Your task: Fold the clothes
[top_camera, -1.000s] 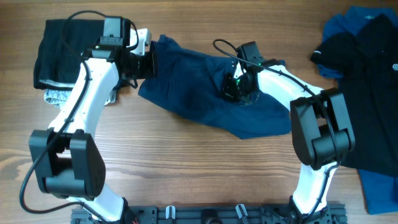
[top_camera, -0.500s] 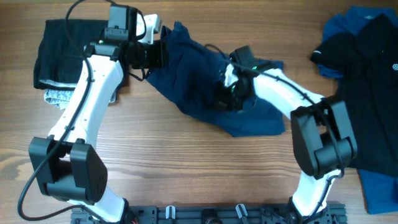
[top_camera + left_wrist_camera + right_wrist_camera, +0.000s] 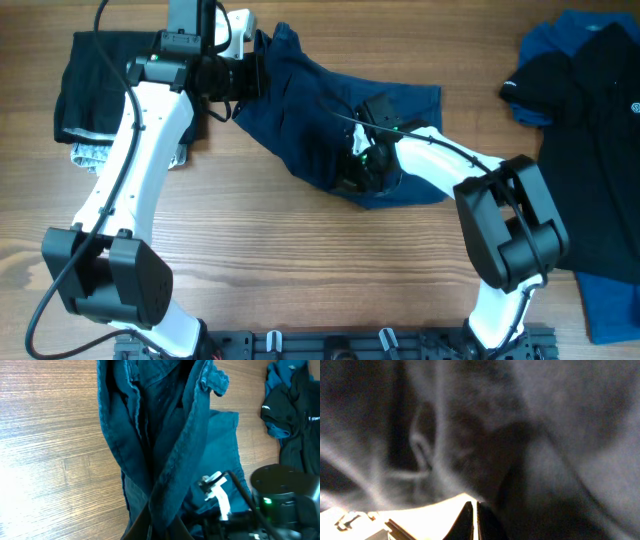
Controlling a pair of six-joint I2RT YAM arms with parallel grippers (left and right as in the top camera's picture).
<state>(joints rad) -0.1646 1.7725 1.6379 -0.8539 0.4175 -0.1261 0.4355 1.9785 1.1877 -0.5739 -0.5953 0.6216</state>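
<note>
The dark navy-blue shorts [image 3: 310,115] lie bunched at the table's middle, far side. My left gripper [image 3: 256,76] is shut on their left edge and holds it lifted. In the left wrist view the shorts [image 3: 165,435] hang in folds from the shut jaws [image 3: 161,527]. My right gripper [image 3: 358,166] is down in the near part of the shorts. In the right wrist view its fingers [image 3: 473,520] are pressed together, with dark fabric [image 3: 530,435] draped around and against them.
A folded black garment [image 3: 95,75] lies on a light grey one [image 3: 92,155] at the far left. A black shirt [image 3: 590,130] lies over bright blue clothes [image 3: 555,35] at the right edge. Bare wood [image 3: 300,260] fills the front.
My left gripper has moved toward the far edge, lifting the shorts' left side. My right gripper has moved left and toward the front, and the shorts are more bunched.
</note>
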